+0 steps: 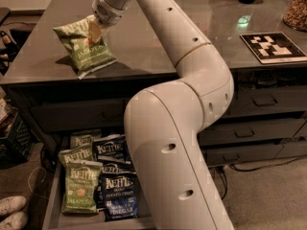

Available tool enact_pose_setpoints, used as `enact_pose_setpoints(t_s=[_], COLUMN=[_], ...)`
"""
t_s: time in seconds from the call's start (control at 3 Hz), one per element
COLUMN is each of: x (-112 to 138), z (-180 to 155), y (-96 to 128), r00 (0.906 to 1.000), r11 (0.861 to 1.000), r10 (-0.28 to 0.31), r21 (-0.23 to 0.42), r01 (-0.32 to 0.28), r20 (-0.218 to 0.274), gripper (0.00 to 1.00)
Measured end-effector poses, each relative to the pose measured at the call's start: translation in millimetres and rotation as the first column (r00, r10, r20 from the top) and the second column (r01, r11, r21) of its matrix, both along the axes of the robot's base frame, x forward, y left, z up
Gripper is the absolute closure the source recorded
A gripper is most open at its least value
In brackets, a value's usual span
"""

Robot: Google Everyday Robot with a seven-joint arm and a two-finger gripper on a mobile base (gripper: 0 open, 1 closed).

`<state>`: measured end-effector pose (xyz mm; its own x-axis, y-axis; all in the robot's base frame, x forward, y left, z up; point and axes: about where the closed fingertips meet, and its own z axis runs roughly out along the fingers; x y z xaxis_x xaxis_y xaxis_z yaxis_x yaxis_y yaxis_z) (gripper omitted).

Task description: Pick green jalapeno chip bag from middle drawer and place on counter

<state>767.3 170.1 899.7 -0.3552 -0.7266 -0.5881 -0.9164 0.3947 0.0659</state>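
Note:
The green jalapeno chip bag (pixel 85 51) stands tilted on the counter (pixel 153 51) near its left front corner, its lower edge on the surface. My gripper (pixel 96 28) is at the bag's top edge and shut on it. My white arm reaches down from above and fills the middle of the view. Below, the middle drawer (pixel 50 210) is pulled open. It holds more green Kettle bags (pixel 79 191) and dark blue Kettle bags (pixel 117 195). My arm hides the drawer's right part.
A black-and-white patterned board (pixel 273 47) lies on the counter at the right, with a jar (pixel 296 6) behind it. Closed drawers (pixel 254 99) are at the right. A crate (pixel 14 133) and white shoes (pixel 12 212) are on the floor at the left.

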Motion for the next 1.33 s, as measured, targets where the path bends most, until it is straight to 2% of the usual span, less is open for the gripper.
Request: enact_pose_setpoints(t_s=[0.33, 1.33], x=[1.8, 1.8], z=[1.3, 1.2], y=[0.4, 0.4], r00=[1.0000, 1.0000], r11=[1.000, 1.000], r10=[-0.002, -0.002], r21=[0.004, 0.004], r01=[0.002, 0.002], r20=[0.005, 0.005], gripper=[0.82, 0.13])
